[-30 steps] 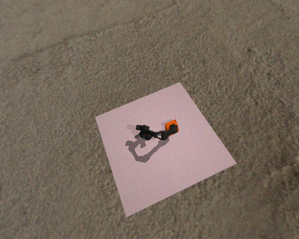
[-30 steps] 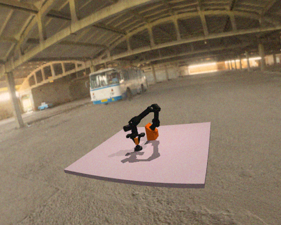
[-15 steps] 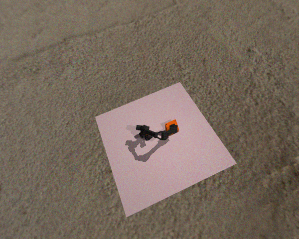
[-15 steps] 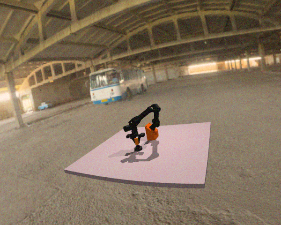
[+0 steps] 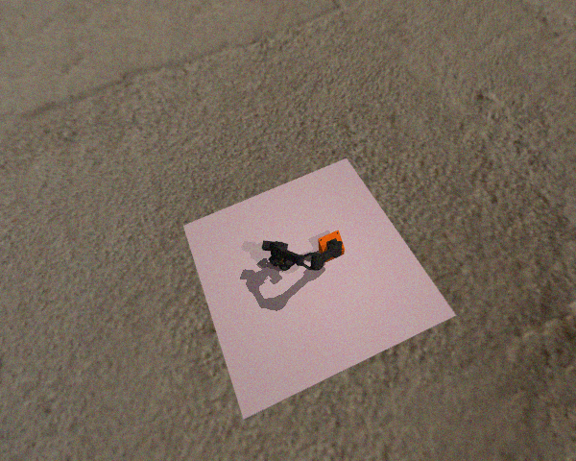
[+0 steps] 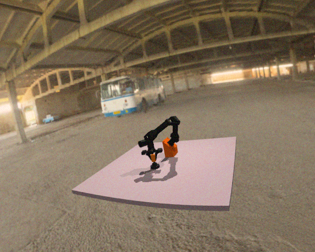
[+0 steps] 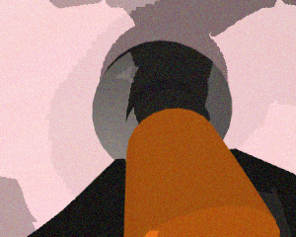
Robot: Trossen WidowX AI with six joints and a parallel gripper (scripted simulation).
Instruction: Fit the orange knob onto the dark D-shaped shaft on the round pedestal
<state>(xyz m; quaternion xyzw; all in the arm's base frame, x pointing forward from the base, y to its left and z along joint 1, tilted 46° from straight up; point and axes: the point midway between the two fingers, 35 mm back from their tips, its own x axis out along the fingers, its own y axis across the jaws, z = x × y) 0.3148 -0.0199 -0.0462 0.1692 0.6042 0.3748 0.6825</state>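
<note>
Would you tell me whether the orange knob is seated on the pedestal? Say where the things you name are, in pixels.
Not seated: the exterior view shows dark shaft below the knob (image 6: pixel 153 157) (image 7: pixel 180 168).

Hiding behind the orange knob (image 6: pixel 153 157) (image 7: pixel 187 168): the shaft, in the wrist view.
Running off that view's bottom edge; blurring too small from above.

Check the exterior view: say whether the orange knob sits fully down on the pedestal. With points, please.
No, dark shaft shows between knob (image 6: pixel 153 157) and pedestal (image 6: pixel 154 167).
</note>
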